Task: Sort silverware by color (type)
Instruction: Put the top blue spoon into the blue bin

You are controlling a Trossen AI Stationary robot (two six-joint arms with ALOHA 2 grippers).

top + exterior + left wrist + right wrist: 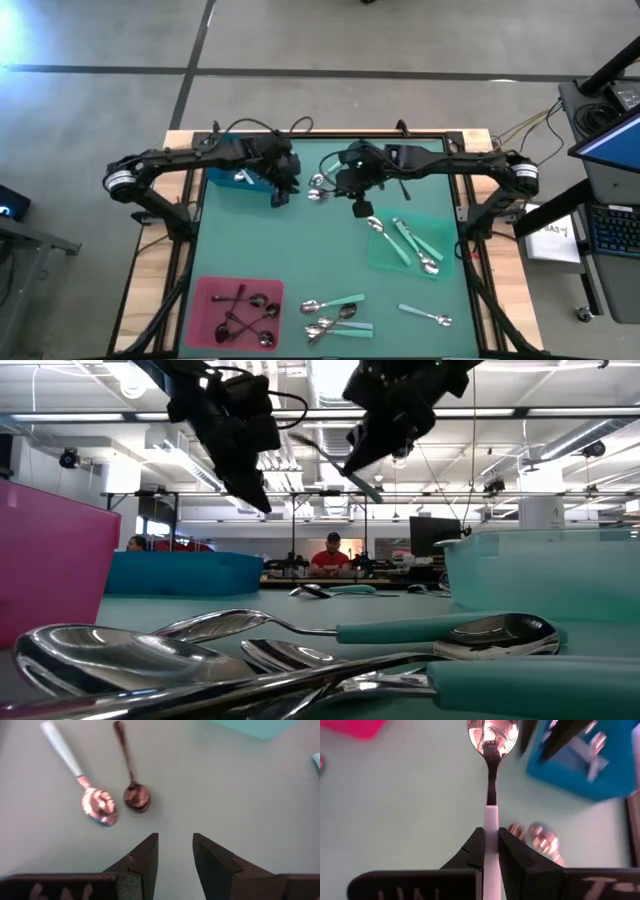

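Note:
My right gripper hangs above the table's middle, shut on a mint-handled spoon whose shiny bowl points away from the fingers. My left gripper hovers open beside the blue tray, nothing between its fingers. On the mat ahead of it lie a mint-handled spoon and a darker spoon. Black-handled spoons lie in the pink tray, mint ones in the green tray. My right gripper pinches the spoon's pale handle between its two fingers, which lie along it. The bowl sticks out beyond the fingertips. The spoon is lifted clear of the table and tilted.
Several loose spoons lie near the table's front edge, and another lies to their right. Two more spoons rest on the mat between the grippers. Beyond the table a person sits in the room.

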